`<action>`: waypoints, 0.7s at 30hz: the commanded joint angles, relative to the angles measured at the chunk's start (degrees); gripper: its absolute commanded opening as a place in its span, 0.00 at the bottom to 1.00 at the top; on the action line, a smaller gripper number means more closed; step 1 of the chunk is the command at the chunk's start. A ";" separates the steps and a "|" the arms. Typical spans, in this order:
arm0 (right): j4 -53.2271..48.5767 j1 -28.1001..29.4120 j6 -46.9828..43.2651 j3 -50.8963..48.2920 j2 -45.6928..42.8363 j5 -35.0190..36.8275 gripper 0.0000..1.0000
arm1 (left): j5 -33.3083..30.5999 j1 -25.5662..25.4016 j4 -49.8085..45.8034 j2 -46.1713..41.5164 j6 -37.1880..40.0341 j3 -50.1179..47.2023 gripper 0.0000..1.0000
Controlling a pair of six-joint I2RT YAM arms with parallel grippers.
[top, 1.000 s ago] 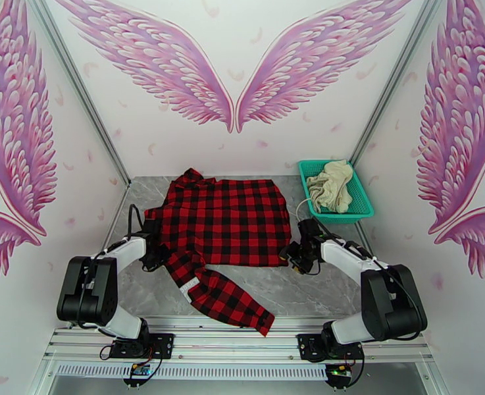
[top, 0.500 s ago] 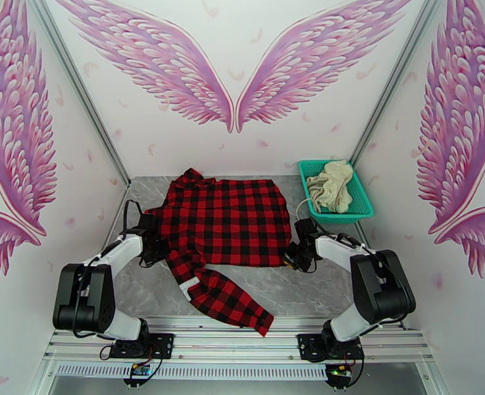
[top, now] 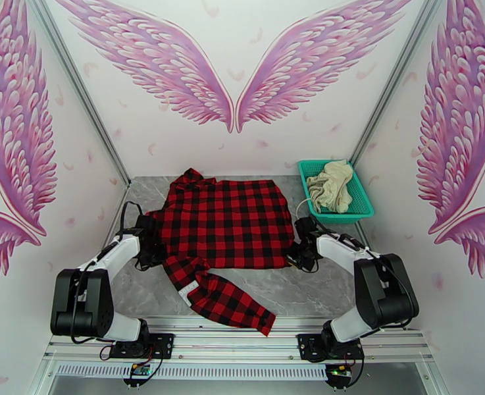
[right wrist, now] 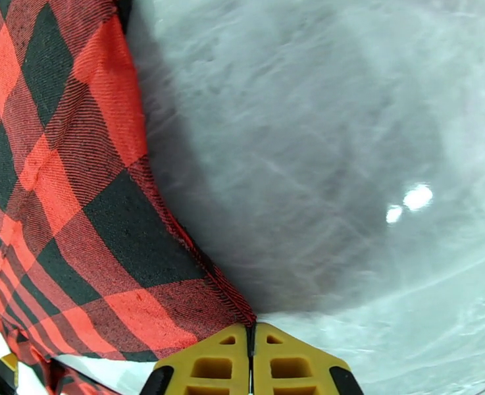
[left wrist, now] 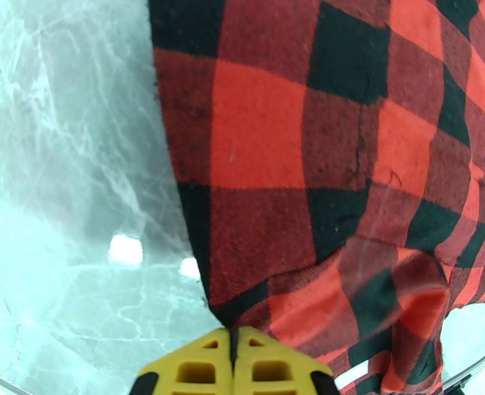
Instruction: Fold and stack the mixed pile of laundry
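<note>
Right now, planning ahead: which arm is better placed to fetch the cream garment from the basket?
Probably right: the basket with the cream garment sits far right, just beyond the right gripper, while the left gripper is across the shirt. Both are shut on it.

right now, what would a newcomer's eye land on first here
The red-and-black checked shirt lies spread flat on the grey table, one sleeve trailing toward the near edge. The left gripper and right gripper are each shut on an edge of it, one at each side. Far right, a teal basket holds a crumpled cream cloth.
</note>
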 commanded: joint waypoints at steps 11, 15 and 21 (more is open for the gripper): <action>-5.49 0.04 -3.42 2.42 -3.01 3.57 0.51 | 2.08 1.06 -2.96 -1.49 1.38 1.51 0.58; -3.35 -0.81 -1.77 0.32 -4.48 -0.29 0.51 | 4.62 1.58 0.09 -1.11 -1.20 -1.25 0.62; 1.59 -1.06 0.66 -2.09 -3.18 -4.89 0.51 | 11.07 1.79 9.89 2.30 -7.55 -6.05 0.58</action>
